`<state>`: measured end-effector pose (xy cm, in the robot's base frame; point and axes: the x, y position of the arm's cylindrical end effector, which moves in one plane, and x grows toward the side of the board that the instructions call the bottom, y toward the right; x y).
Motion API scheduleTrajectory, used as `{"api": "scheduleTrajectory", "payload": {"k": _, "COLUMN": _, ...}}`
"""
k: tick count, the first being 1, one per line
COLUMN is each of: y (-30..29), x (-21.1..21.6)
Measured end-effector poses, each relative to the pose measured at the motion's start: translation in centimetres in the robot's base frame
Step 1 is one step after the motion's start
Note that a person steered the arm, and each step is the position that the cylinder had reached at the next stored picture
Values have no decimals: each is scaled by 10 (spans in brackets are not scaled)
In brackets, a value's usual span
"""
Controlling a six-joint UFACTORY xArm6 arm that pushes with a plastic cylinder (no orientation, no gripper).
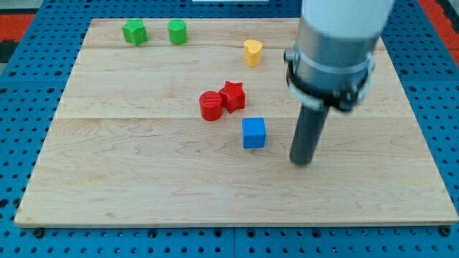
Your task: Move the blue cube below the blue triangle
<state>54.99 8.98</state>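
Item 1, wooden board (143,193): pale planks, set on a blue perforated surface (21,93). No brand, label or writing can be read on anything in view.

Item 2, blue cube (254,133): placed near the board's middle, resting flat. It is found at about 5 o'clock from the red pair, close to it but apart.

Item 3, my tip (302,163): the lower end of a dark rod hung from a grey cylindrical arm end (337,43). No jaws are carried, so nothing is held or clasped. The blue cube is placed at about 10 o'clock from my tip, near but not touching, a strip of bare wood showing between them.

Item 4, red cylinder (210,105) and red star (232,95): touching, the star at 2 o'clock from the cylinder.

Item 5, yellow heart-shaped block (252,52): at 12 o'clock from the blue cube, well apart.

Item 6, green star-like block (134,32) and green cylinder (177,31): side by side near the view's top left, slightly apart.

Item 7, blue triangle: not seen anywhere in this view.
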Motion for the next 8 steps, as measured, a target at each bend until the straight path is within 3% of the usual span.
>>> {"api": "scheduleTrajectory", "payload": {"k": 1, "y": -98, "x": 7}}
{"api": "scheduleTrajectory", "payload": {"k": 2, "y": -89, "x": -35}}
{"api": "scheduleTrajectory", "payload": {"k": 4, "y": -16, "x": -109}}
{"api": "scheduleTrajectory", "payload": {"k": 6, "y": -57, "x": -152}}
{"api": "scheduleTrajectory", "payload": {"k": 8, "y": 42, "x": -169}}
